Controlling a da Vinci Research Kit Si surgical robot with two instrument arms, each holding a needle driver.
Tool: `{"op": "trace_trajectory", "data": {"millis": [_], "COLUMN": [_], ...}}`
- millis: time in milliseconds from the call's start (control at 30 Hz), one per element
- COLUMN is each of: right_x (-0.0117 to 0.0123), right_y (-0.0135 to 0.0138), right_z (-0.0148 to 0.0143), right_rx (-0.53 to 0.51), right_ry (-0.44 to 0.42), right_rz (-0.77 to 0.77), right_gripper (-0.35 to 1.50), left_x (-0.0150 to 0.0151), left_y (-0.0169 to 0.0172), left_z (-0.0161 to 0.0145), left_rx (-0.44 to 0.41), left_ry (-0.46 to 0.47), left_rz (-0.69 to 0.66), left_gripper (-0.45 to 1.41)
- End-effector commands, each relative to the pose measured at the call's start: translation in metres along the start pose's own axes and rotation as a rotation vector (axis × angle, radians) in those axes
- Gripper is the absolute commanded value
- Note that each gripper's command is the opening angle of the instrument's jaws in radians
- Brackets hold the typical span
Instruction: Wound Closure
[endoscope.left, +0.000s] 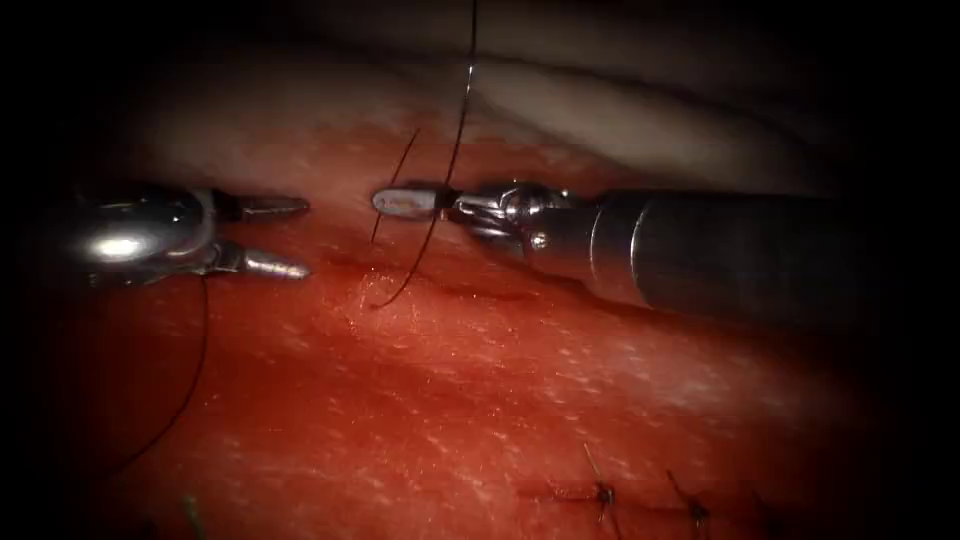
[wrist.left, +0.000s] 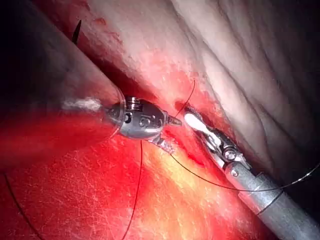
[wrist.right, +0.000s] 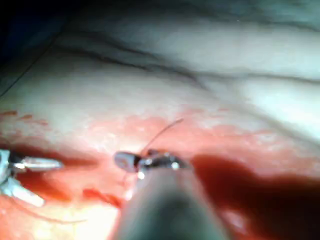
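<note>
In the endoscope view, my left tool (endoscope.left: 305, 237) is hovering with its jaws spread apart, holding nothing, over the glistening red tissue (endoscope.left: 480, 400). My right tool (endoscope.left: 400, 201) is reaching in from the right, jaws pressed together where the dark thread (endoscope.left: 455, 150) is crossing them; I cannot tell whether they are pinching it. The thread is running up out of view and curving down onto the tissue. I cannot make out the needle. Finished stitches (endoscope.left: 603, 492) are sitting lower down, and pale tissue is rising behind.

In the left wrist view, my left tool (wrist.left: 172, 132) is gaping beside the right tool (wrist.left: 192, 120), with thread (wrist.left: 200, 177) looping between them over wet red tissue (wrist.left: 90, 200).

In the right wrist view, my right tool (wrist.right: 125, 161) is lying closed on the tissue (wrist.right: 150, 105), a short thread (wrist.right: 165, 131) rising from it, while the left tool (wrist.right: 37, 180) is standing open, well apart.
</note>
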Motion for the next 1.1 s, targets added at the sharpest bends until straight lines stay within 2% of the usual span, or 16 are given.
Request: {"op": "trace_trajectory", "data": {"millis": [33,267,333,467,733,767,800,833,867,1033,1100], "right_x": [0.0005,0.0009,0.0005,0.0001,0.0002,0.0006,0.0007,0.0008,0.0009,0.0005,0.0002], "right_y": [-0.0001,0.0006,0.0017,0.0025,0.0021,0.0022,0.0022,0.0022,0.0021,0.0017,0.0012], "right_z": [0.0011,0.0015,0.0018,0.0028,0.004,0.004,0.004,0.0039,0.0035,0.0021,0.0017], "right_rx": [0.013,0.066,0.095,0.106,0.153,0.189,0.192,0.197,0.205,0.216,0.232], "right_ry": [0.009,0.016,-0.005,-0.019,0.014,0.04,0.04,0.044,0.036,0.036,0.031], "right_rz": [0.002,0.016,0.005,0.014,0.014,0.014,0.014,0.009,-0.086,-0.443,-0.516], "right_gripper": [0.47,0.47,0.47,0.49,0.49,0.24,0.12,-0.18,-0.35,-0.35,-0.35], "left_x": [-0.0008,-0.004,-0.005,-0.005,-0.0051,-0.0052,-0.0052,-0.0053,-0.0054,-0.0056,-0.0056], "left_y": [0.0002,-0.0007,-0.0009,-0.0008,-0.0008,-0.0008,-0.0008,-0.0008,-0.0008,-0.0009,-0.0009], "left_z": [0.0011,0.0033,0.0035,0.0036,0.0036,0.0036,0.0036,0.0036,0.0037,0.0037,0.0037], "left_rx": [-0.002,-0.004,-0.004,-0.006,-0.009,-0.011,-0.011,-0.011,-0.012,-0.015,-0.016], "left_ry": [0.002,-0.05,-0.062,-0.062,-0.065,-0.065,-0.065,-0.065,-0.065,-0.068,-0.068], "left_rz": [-0.005,-0.012,-0.016,-0.014,-0.012,-0.01,-0.01,-0.009,-0.014,-0.017,-0.015], "left_gripper": [0.68,0.67,0.67,0.67,0.67,0.66,0.66,0.66,0.66,0.66,0.66]}}
